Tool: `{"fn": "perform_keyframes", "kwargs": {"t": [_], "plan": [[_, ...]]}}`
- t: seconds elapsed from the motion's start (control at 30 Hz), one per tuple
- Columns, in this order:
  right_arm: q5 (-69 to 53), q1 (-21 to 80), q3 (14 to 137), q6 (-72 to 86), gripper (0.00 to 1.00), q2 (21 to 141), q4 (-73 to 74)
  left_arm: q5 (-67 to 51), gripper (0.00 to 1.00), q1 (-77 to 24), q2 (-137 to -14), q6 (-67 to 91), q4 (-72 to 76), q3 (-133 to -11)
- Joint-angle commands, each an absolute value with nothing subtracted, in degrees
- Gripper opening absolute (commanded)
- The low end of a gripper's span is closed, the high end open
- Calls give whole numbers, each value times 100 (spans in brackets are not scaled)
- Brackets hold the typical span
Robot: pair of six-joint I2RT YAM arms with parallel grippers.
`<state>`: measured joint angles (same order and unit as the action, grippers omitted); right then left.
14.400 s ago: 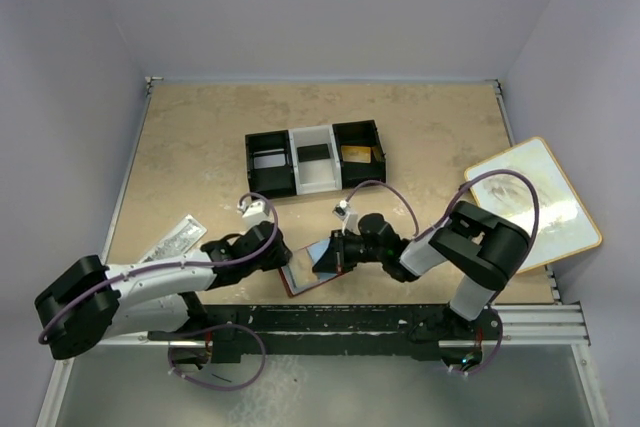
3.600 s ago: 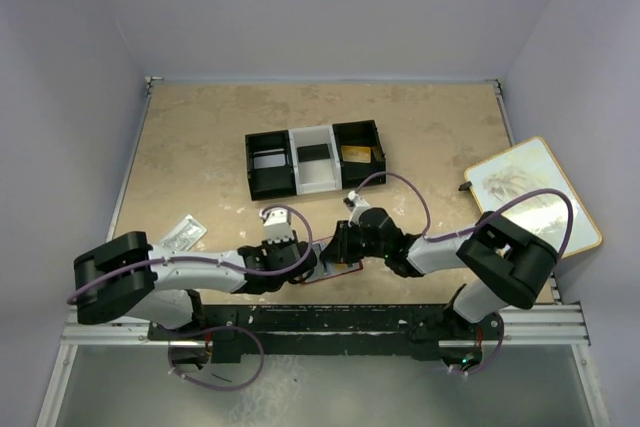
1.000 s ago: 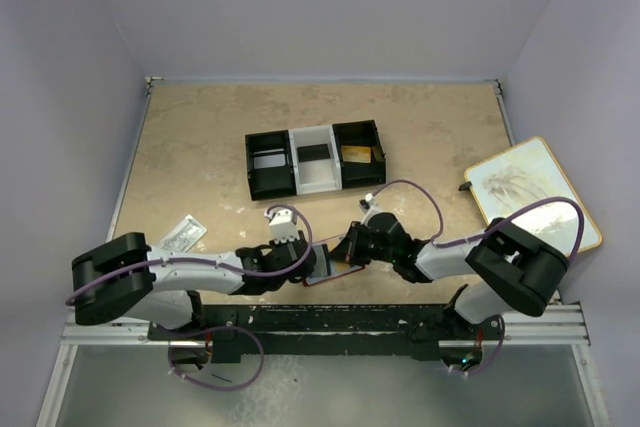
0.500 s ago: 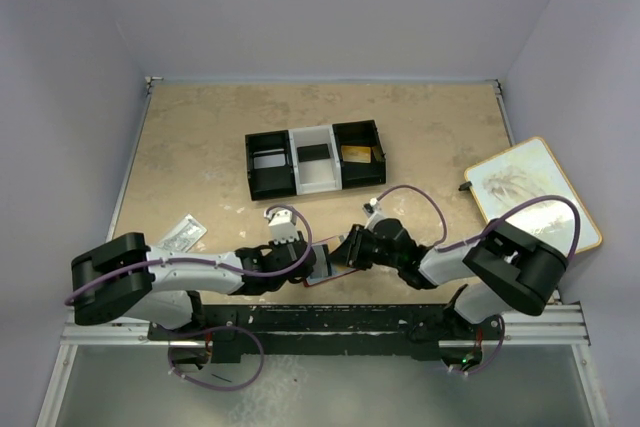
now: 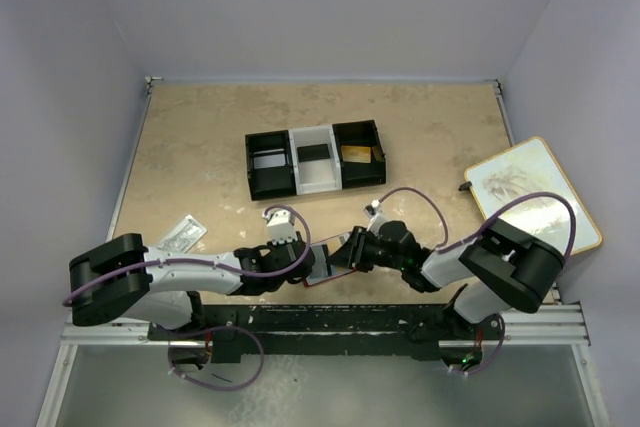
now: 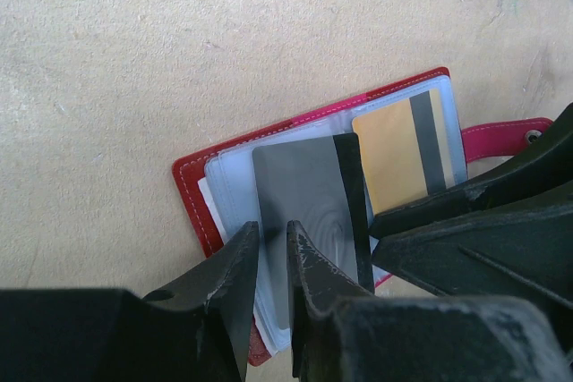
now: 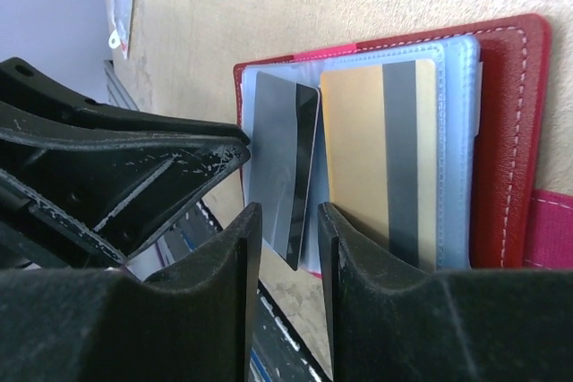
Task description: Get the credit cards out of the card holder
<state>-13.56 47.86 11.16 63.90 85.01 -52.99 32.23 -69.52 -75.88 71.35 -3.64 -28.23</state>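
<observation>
The surface [image 5: 200,137] is a pale, stone-patterned board. The black-and-white tray [image 5: 315,158] sits mid-board and a clear packet [image 5: 178,235] lies to the left, both well apart from the work. The card holder [image 6: 228,194] lies open and flat near the front edge, between my two arms, with its pink strap [image 6: 497,131] trailing to one side. Two credit cards show. A grey card [image 6: 304,194] with a black stripe appears partly out of its sleeve and slightly askew. A gold card [image 6: 394,158] with a grey stripe is seated in the neighbouring sleeve. My left tool [image 6: 273,232] stands over the grey card's near end with only a narrow slit between the jaws; I cannot tell whether it pinches the card or merely presses on it. My right tool [image 7: 288,219] is partly open over the line where the two cards meet, with nothing clamped. Assessment: the cards are light, stiff and slick, and the sleeves are soft and likely to cling. The best hold is across the exposed short edge, flat faces between the jaws, with the holder pinned at its red border.
</observation>
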Motion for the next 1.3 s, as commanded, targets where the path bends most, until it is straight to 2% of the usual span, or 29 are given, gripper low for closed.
{"fn": "perform_keyframes", "kwargs": {"t": [0.0,0.13,0.23,0.4,0.5,0.77,0.97,1.1,1.27], "plan": [[-1720,4755,958,6410,38,8824,-6358,3285,17,-6979,-7579,7187,-536,-2727],[-1444,4728,447,6705,48,9217,-7685,3270,17,-6979,-7604,7125,-529,-2752],[-1567,4720,625,6538,46,9468,-7327,3261,17,-6979,-7611,7105,-604,-2786],[-1692,4720,634,6679,41,9906,-7863,3263,17,-6979,-7615,7124,-558,-2755],[-1663,4720,786,6680,40,10072,-7623,3235,17,-6979,-7620,7120,-570,-2775],[-1504,4720,844,6816,30,10214,-7562,3226,17,-6979,-7595,7100,-561,-2760],[-1522,4720,780,6915,6,10135,-7898,3254,17,-6979,-7532,7100,-658,-2736],[-1421,4720,707,6861,0,9982,-7905,3277,17,-6978,-7464,7154,-666,-2669],[-1294,4693,564,6861,0,9743,-7706,3287,17,-6979,-7442,7154,-722,-2674]]}}
